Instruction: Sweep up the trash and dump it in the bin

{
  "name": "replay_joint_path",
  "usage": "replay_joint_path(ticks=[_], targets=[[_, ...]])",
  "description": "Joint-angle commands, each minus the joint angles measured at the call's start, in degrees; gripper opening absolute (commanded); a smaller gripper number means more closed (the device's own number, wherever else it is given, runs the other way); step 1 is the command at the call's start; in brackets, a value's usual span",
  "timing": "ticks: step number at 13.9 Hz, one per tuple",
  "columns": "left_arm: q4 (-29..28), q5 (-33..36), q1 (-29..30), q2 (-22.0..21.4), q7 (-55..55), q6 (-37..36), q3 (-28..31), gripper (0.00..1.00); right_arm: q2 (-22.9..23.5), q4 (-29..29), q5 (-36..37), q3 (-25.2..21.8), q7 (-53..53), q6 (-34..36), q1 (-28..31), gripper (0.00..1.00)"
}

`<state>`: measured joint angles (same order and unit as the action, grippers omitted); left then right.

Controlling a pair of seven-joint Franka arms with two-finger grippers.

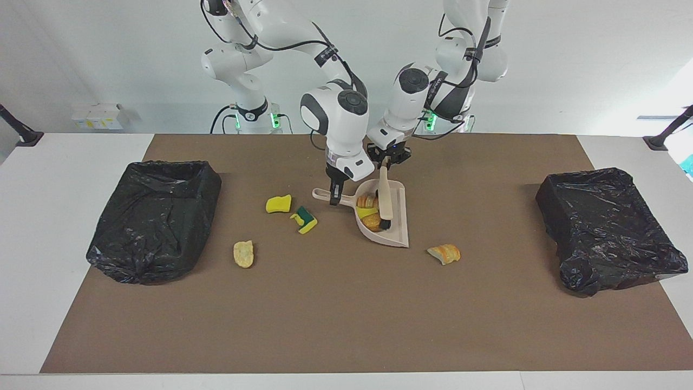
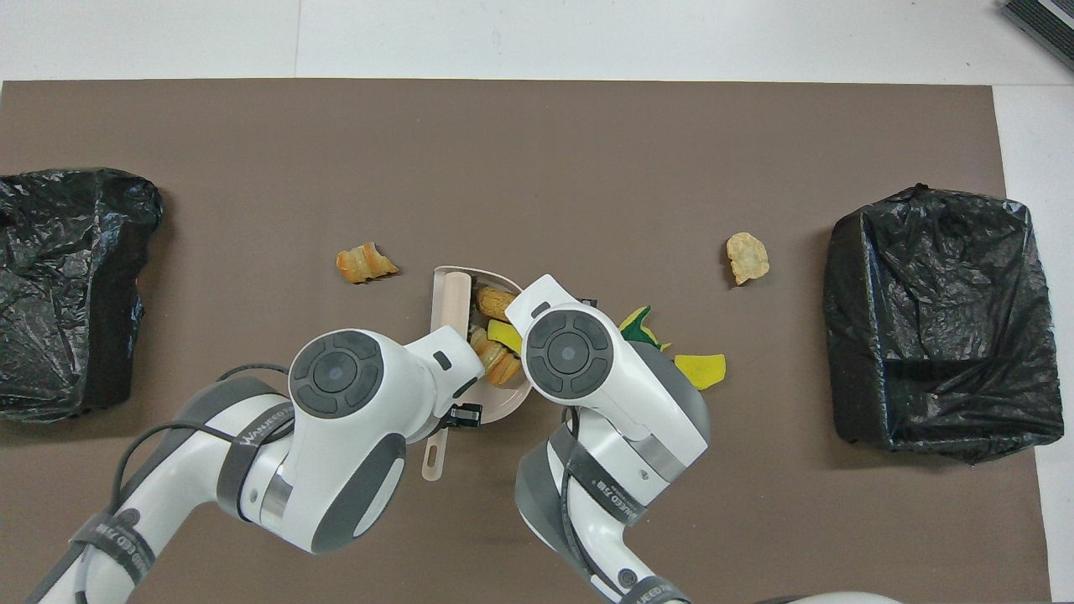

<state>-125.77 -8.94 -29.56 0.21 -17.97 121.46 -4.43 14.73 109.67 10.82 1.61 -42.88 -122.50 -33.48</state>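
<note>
My right gripper (image 1: pixel 333 195) is shut on the handle of the beige dustpan (image 1: pixel 399 226), which stands tipped on the mat. My left gripper (image 1: pixel 385 161) is shut on the beige brush (image 1: pixel 385 196), whose black bristles sit inside the pan. The brush (image 2: pixel 454 294) lies along the dustpan's rim (image 2: pixel 436 295). Two bread pieces and a yellow sponge chunk of the trash (image 1: pixel 371 211) (image 2: pixel 495 340) are bunched in the pan. Loose trash on the mat: a yellow sponge (image 1: pixel 279 203), a green-layered sponge (image 1: pixel 305 219), and two bread pieces (image 1: pixel 243 253) (image 1: pixel 444 253).
Two bins lined with black bags stand on the brown mat, one bin (image 1: pixel 157 216) at the right arm's end and one bin (image 1: pixel 606 227) at the left arm's end. Both arms crowd over the dustpan in the overhead view.
</note>
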Motion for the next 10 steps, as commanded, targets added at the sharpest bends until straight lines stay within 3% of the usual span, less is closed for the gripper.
replay_joint_path(ticks=[1, 5, 10], targets=[[5.3, 2.9, 2.0, 0.8, 1.3, -6.7, -0.2, 0.0, -0.3, -0.9, 0.1, 0.4, -2.8, 1.4, 2.0, 0.0], [9.7, 7.3, 8.2, 1.5, 7.1, -10.8, -0.2, 0.0, -1.2, -1.1, 0.1, 0.4, -6.9, 3.5, 3.6, 0.0], [17.2, 10.5, 20.5, 7.7, 23.5, -9.8, -0.2, 0.0, -1.5, -0.9, 1.0, 0.2, -11.3, 6.8, 4.1, 0.0]])
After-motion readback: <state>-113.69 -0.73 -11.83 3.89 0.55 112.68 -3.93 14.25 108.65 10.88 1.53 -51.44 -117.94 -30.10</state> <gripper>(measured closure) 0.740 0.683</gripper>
